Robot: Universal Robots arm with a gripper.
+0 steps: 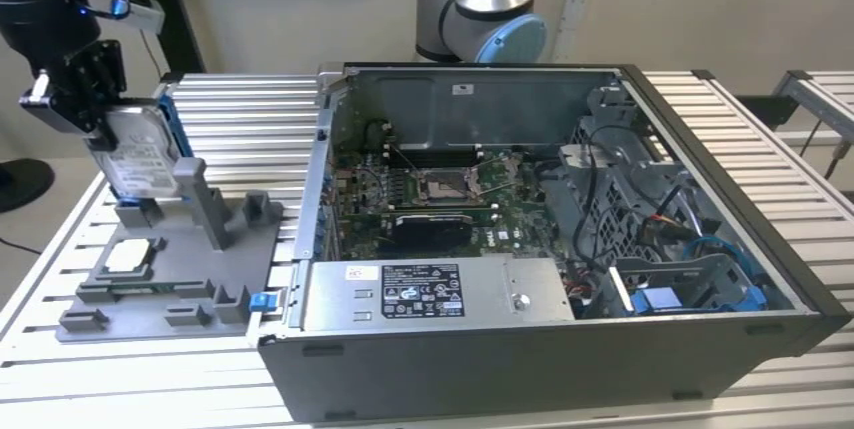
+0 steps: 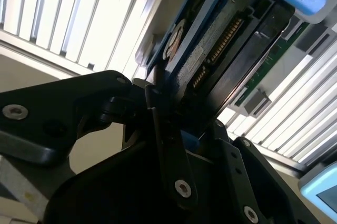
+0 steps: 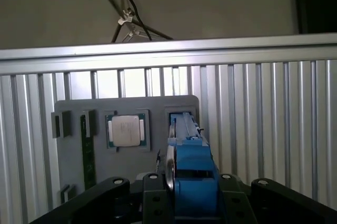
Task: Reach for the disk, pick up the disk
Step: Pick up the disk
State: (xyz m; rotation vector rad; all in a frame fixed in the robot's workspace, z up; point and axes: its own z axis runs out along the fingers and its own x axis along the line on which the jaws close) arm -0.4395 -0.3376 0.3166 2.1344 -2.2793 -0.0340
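Note:
The disk point(image 1: 136, 154) stands on edge at the exterior view's left, silver-grey with a white label and blue side rails. My gripper point(image 1: 100, 99) comes down on its upper end and is shut on it. The disk's lower edge sits right at the slot of the grey holder point(image 1: 140, 211); I cannot tell whether they touch. In the first wrist view the disk's blue rail point(image 3: 192, 166) runs away from me between my black fingers point(image 3: 152, 195). The second wrist view shows the disk's connector edge point(image 2: 221, 37) clamped in the gripper point(image 2: 174, 108).
The grey fixture plate point(image 1: 100, 294) lies on the slatted metal table point(image 1: 240, 109) and carries a white-topped square chip point(image 1: 130, 254). An open computer case point(image 1: 534, 349) stands to the exterior view's right of it. The arm's base point(image 1: 481, 19) rises behind the case.

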